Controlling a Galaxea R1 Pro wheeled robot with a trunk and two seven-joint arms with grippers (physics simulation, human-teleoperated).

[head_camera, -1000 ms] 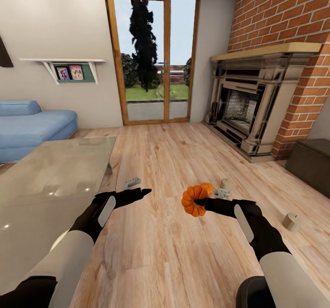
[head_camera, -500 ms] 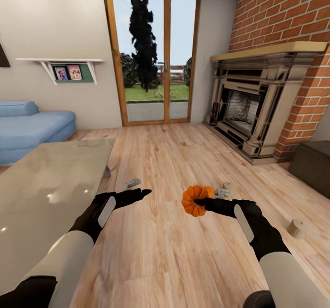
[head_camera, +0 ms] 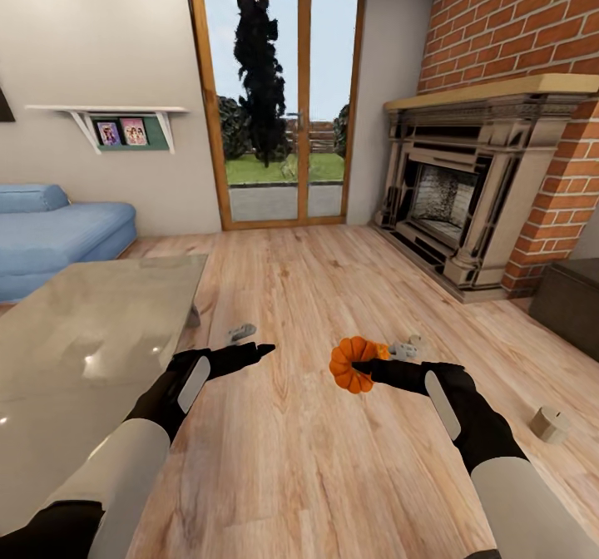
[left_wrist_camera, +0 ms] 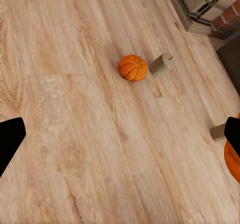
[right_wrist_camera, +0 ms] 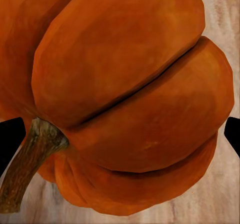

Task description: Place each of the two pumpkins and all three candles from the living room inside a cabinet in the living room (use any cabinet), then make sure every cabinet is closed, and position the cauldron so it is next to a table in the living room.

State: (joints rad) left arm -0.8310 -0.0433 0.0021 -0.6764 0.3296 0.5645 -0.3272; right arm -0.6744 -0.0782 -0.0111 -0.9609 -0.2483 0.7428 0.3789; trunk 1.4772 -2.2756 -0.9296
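Note:
My right gripper (head_camera: 359, 368) is shut on one orange pumpkin (head_camera: 351, 365), held in the air above the wooden floor; in the right wrist view this pumpkin (right_wrist_camera: 120, 94) sits between the black fingertips (right_wrist_camera: 9, 136). A sliver of the second pumpkin (head_camera: 378, 348) peeks out behind it, and the left wrist view has that second pumpkin (left_wrist_camera: 133, 67) lying on the floor beside a candle (left_wrist_camera: 162, 64). Another candle (head_camera: 550, 423) stands upright on the floor at right. The left gripper (head_camera: 256, 348) hovers open and empty near the glass table (head_camera: 91, 334).
A dark-brown cabinet (head_camera: 570, 293) stands at the right edge by the brick fireplace (head_camera: 449, 201). The small grey objects (head_camera: 242, 332) (head_camera: 403, 349) are parts of the grippers. A blue sofa (head_camera: 58, 230) sits far left, and glass doors (head_camera: 274, 101) are straight ahead.
The whole view has shifted, so the camera has moved; the floor candle slides toward the lower right and the second pumpkin slips behind the held one. Both arms keep their pose.

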